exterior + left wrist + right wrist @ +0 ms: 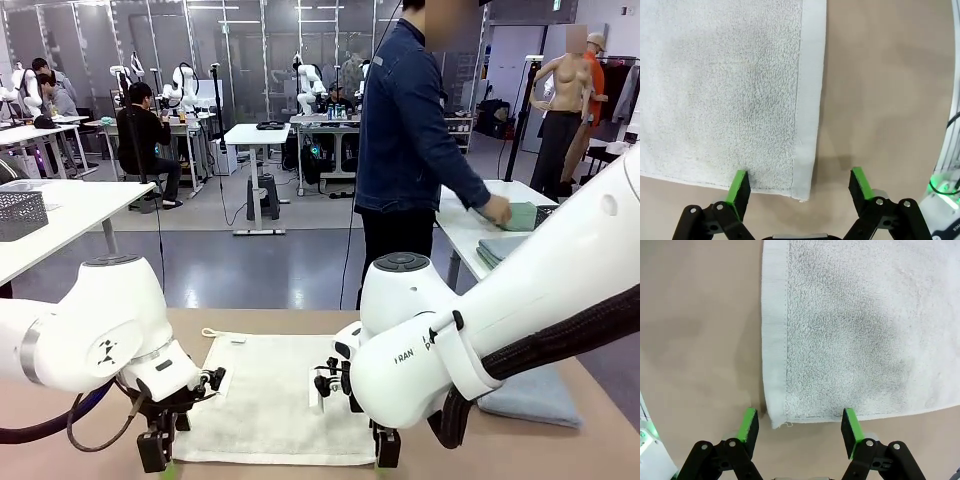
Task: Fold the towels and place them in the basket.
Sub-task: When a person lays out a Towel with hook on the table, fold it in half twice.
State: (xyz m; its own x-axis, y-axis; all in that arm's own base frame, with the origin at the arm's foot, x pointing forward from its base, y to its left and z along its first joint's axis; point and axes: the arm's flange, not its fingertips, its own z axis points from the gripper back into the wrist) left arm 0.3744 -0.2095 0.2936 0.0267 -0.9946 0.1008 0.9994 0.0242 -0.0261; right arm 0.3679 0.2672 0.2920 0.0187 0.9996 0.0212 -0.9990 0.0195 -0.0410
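Left gripper [799, 181] spread wide and holding nothing, poised over the near left corner of a cream-white towel [720, 90] lying flat on a tan table [890, 100]. One green pad [740, 184] is above the terry, the other above bare tabletop. Right gripper [799, 420] is also open and empty, straddling the towel's near right corner. A folded blue-grey towel [530, 395] rests further right, apart from the spread one. Beyond, a person [405, 130] has a hand [493, 208] on a greenish towel [520, 217] at a white table [460, 228].
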